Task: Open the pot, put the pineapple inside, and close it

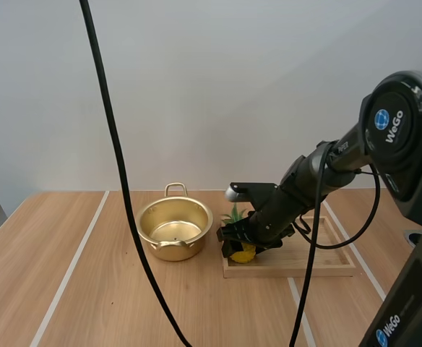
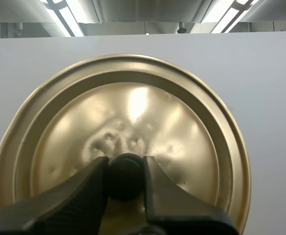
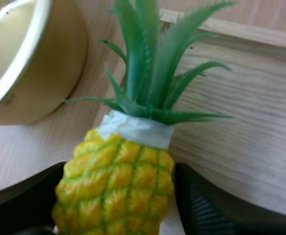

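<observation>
The lidless gold pot stands mid-table, its wall showing just beyond the fruit in the right wrist view. A yellow pineapple with green leaves sits at the left end of the wooden tray. My right gripper reaches down over it. Close up, the pineapple lies between the two black fingers of my right gripper, which press against both of its sides. My left gripper is shut on the black knob of the gold lid, holding it up in the air.
The tray floor is bare wood to the right of the pineapple. Pot and tray stand a short gap apart. A white line runs along the wooden tabletop left of the pot.
</observation>
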